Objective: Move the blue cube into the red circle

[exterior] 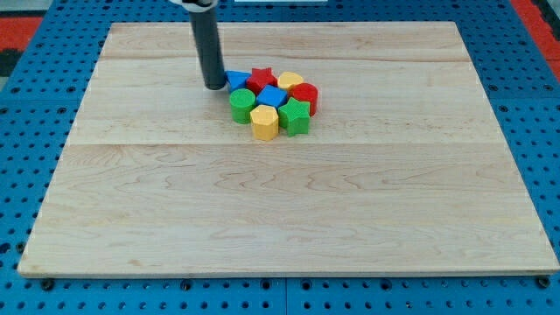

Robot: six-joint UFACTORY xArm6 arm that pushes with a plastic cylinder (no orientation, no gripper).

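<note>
My tip (214, 86) rests on the board at the left edge of a tight cluster of blocks, touching or nearly touching a blue triangle-like block (236, 80). The blue cube (272, 95) sits in the cluster's middle. The red round block (305, 94) lies directly to its right, touching it. A red star (260, 78) and a yellow heart-like block (290, 81) are above the cube. A green cylinder (242, 103), a yellow hexagon (264, 122) and a green star (297, 115) are below it.
The wooden board (280, 210) lies on a blue pegboard table (26, 131). The dark rod (208, 44) rises from the tip toward the view's top.
</note>
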